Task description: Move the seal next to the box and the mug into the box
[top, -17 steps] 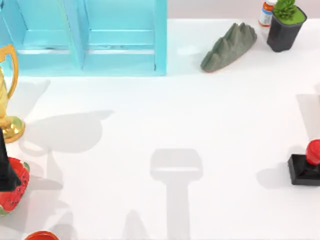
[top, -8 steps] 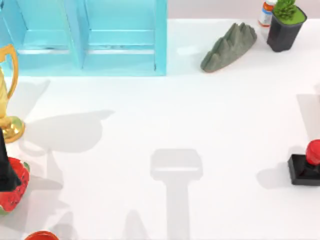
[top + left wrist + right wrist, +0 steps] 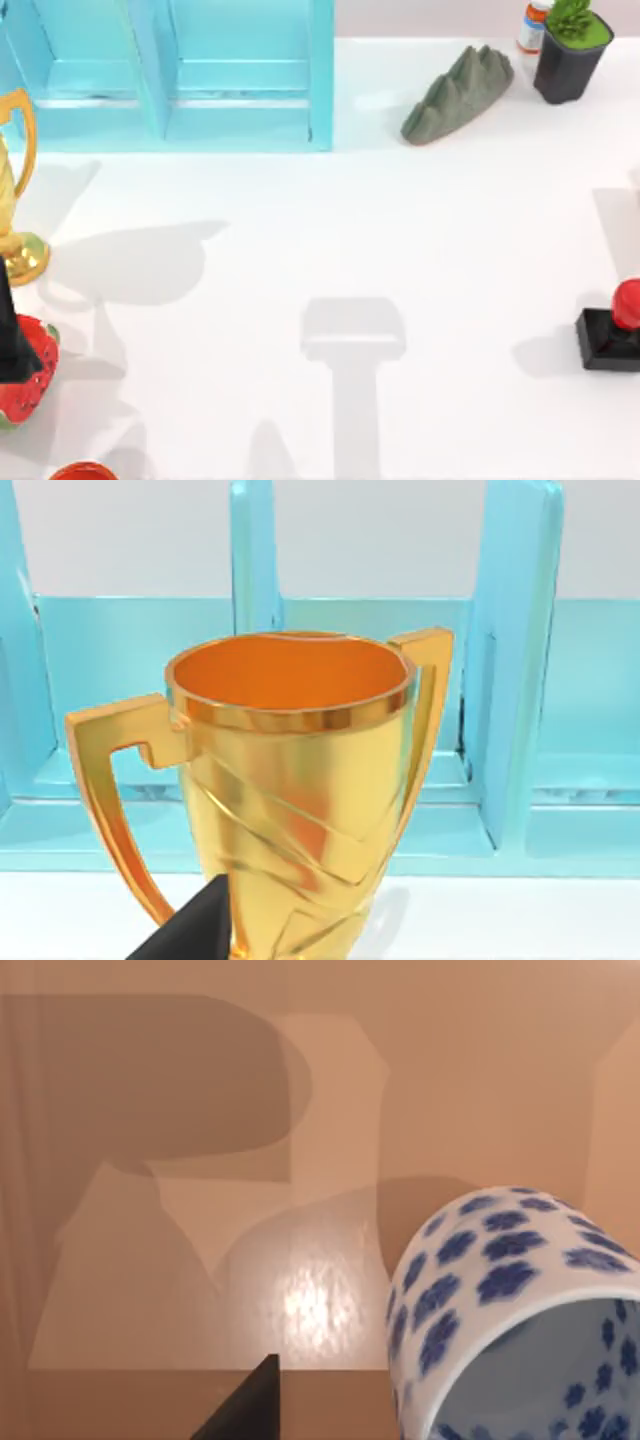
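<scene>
Top view: one blue shelf, one gold trophy, one seal.
Seal stands at the table's right edge; one mug (blue flowers) sits on a tan surface in the right wrist view; whether either gripper's jaws are open is impossible to tell.

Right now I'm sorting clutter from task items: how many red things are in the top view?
3: the seal's red knob at the right edge, a watermelon-like piece at the left edge, and a red rim at the bottom left. Others may lie beyond the frame.
</scene>
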